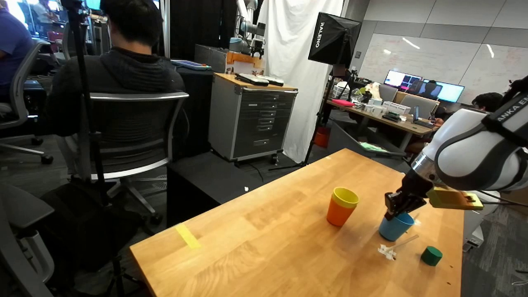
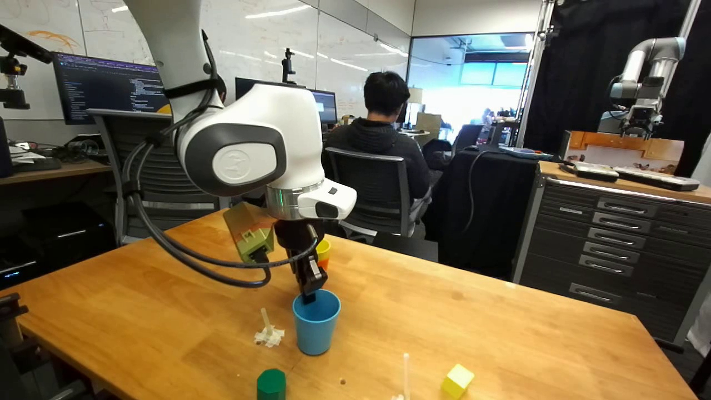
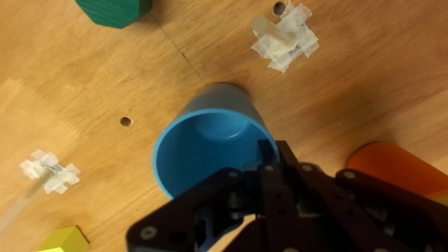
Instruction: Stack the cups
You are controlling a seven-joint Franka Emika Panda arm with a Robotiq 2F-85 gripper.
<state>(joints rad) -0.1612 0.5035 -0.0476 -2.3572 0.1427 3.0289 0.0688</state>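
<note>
My pincer (image 3: pixel 275 148) is pressed together on the wall of the blue cup (image 3: pixel 210 150), pinching it at 3 o'clock on the rim, 1 finger inside and 1 outside. The cup stands upright on the wooden tabletop (image 1: pixel 264 239). In my wrist view, reckoned from its mouth, I have a taped stick (image 3: pixel 271 29) at 1 o'clock, the orange cup (image 3: pixel 388 168) at 3, the yellow cube (image 3: pixel 66 238) at 8, a further taped stick (image 3: pixel 26 196) at 9 and the green block (image 3: pixel 115 12) at 11.

Only that view lets me see the blue cup's floor, yet it gives me just a sliver of the yellow cup (image 3: pixel 441 199), at its 4 o'clock edge. Both exterior views show me that yellow cup (image 1: pixel 345 197) nested in the orange cup. In an exterior view the nested pair stands at 10 o'clock from the blue cup, apart from it, with a strip of yellow tape (image 1: pixel 188 236) farther out at 9. On the tabletop I count 3 cups, 2 taped sticks, 1 green block and 1 yellow cube.

Beyond, both exterior views show me 1 drawer cabinet (image 1: pixel 264 123) and a seated person (image 1: pixel 123 78) in a dark top; a black softbox (image 1: pixel 332 39) lettered RALENO, at 12 o'clock past the nested pair, shows in an exterior view.
</note>
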